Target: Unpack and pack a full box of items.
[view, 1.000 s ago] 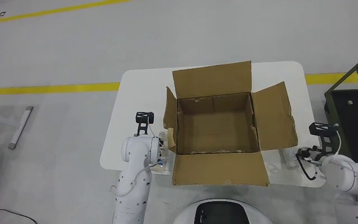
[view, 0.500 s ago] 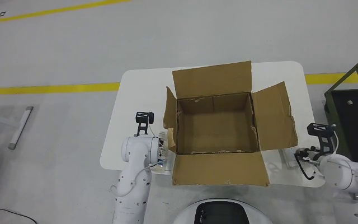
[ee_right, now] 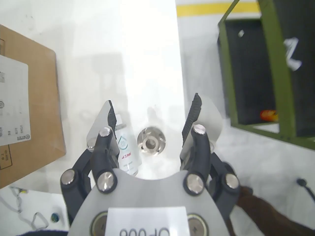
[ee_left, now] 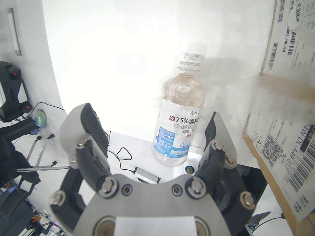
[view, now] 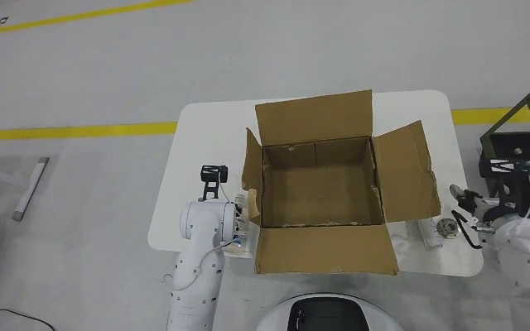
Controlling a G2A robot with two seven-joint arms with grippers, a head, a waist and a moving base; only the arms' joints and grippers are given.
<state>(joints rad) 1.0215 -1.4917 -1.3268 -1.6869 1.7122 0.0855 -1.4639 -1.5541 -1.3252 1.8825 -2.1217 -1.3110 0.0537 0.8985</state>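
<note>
An open cardboard box (view: 319,194) with all flaps spread stands mid-table, its floor bare. A clear bottle (ee_left: 179,119) with a blue-and-white label lies on the white table (view: 207,149) beside a labelled box flap (ee_left: 290,136). My left gripper (ee_left: 150,114) is open around the bottle's lower part. At the table's right edge my right gripper (ee_right: 153,101) (view: 464,211) is open above a round metal piece (ee_right: 150,143) (view: 447,227). A small white bottle (ee_right: 126,148) (view: 431,236) lies next to that piece.
A green-framed dark bin (view: 505,157) (ee_right: 270,74) stands off the table's right side, close to my right arm. The right box flap (ee_right: 29,114) overhangs the table near the small bottle. A yellow floor line runs behind the table.
My right gripper has risen at the table's right edge, uncovering the round metal piece. The left arm and the box have not moved.
</note>
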